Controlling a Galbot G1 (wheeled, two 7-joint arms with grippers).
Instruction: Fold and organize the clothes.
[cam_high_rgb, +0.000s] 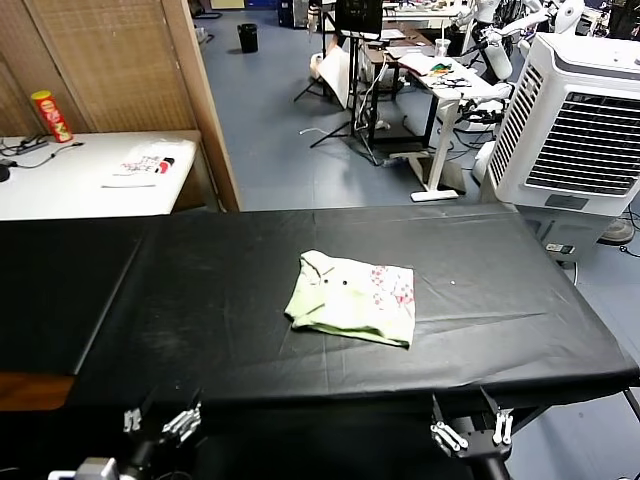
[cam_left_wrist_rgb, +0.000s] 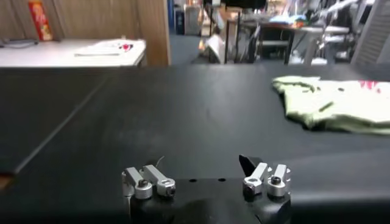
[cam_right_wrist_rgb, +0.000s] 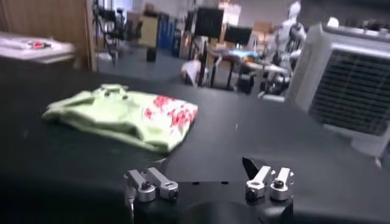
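With the left gripper (cam_high_rgb: 160, 425) and right gripper (cam_high_rgb: 472, 432) both wide apart and empty, the folded shirt (cam_high_rgb: 352, 297) lies well ahead between them, and a one-sided pinch may undo its folds.

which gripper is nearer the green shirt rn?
Right, slightly. The right gripper sits at the table's near edge, just right of the shirt. The left gripper sits at the same edge, farther off to the left. Both open.
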